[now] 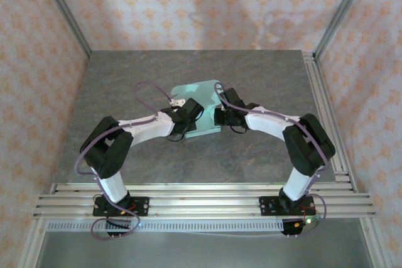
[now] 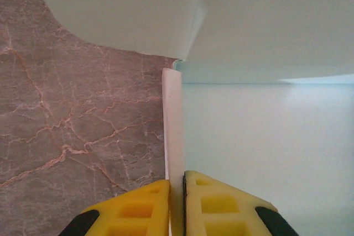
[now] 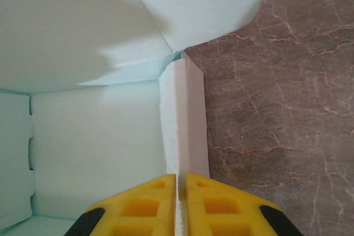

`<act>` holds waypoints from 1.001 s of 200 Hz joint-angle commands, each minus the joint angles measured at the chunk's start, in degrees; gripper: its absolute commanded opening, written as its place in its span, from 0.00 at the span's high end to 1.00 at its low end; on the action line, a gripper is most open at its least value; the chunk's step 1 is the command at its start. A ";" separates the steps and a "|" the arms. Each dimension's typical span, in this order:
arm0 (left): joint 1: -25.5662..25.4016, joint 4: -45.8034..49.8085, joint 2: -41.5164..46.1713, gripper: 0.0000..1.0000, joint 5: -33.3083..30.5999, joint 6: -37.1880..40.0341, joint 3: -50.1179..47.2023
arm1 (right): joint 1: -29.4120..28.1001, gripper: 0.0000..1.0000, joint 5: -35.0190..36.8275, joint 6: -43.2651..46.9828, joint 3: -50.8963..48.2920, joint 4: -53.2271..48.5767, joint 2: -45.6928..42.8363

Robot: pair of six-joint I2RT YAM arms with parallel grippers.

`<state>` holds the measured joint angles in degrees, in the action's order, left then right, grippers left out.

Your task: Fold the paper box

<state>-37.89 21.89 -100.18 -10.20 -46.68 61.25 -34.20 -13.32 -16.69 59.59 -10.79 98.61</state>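
Two upright paper box walls pinched, one by left pincer, one by right pincer.

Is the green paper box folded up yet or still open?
Half folded, open on top: the left gripper and right gripper pinch side walls of the paper box upright.

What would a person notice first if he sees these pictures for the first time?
The pale mint-green paper box lies half-folded in the middle of the dark marbled table. The yellow-tipped left pincer and right pincer each pinch a thin upright side wall of it, one on each side.
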 commanded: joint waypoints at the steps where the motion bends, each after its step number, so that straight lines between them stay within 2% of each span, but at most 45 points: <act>1: -0.29 1.19 -0.92 0.87 -1.88 -0.43 1.94 | -0.75 0.87 -0.12 1.69 2.25 -2.13 1.41; 97: -0.34 1.42 -0.63 0.87 -2.16 -0.35 1.86 | -3.16 0.85 8.58 4.81 7.58 -11.67 6.14; 145: -0.31 1.56 -0.78 0.87 -2.26 -0.52 1.89 | -5.77 0.85 15.69 7.16 11.15 -17.68 8.88; 174: -0.25 1.77 -0.77 0.87 -2.38 -0.45 1.86 | -5.88 0.84 12.82 6.30 9.02 -13.54 5.95; 200: -0.34 1.85 -0.79 0.87 -2.59 -0.57 1.80 | -5.29 0.78 10.08 5.53 6.87 -8.83 1.95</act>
<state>-37.89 22.76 -100.40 -10.98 -46.68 61.69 -39.64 -0.54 -10.72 69.04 -21.45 103.96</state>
